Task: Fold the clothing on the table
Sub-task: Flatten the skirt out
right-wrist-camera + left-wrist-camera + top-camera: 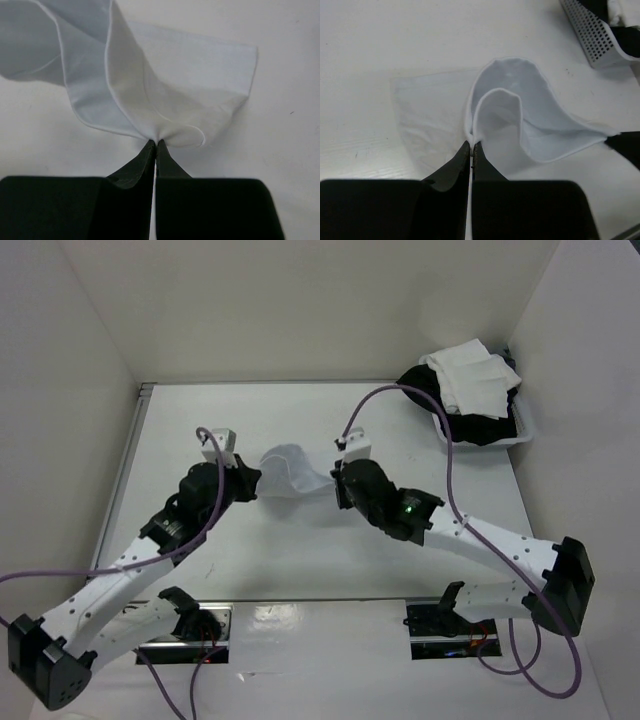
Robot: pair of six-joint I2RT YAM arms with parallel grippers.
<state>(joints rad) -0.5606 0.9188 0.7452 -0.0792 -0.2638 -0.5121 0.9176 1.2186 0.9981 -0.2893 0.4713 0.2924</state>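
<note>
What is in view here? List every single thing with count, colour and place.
clothing: one, white, thin, mid-table, partly lifted between both grippers
table: one, white, under everything
metal strip: one, grey, along the table's left edge
bin: one, white, perforated, far right corner
heap of garments: one, white and black, in the bin
walls: white, around the table
cables: purple, looping along both arms
left arm: one, white and black, near left
right arm: one, white and black, near right
left gripper: black, shut on the clothing's left edge
right gripper: black, shut on the clothing's right edge
</note>
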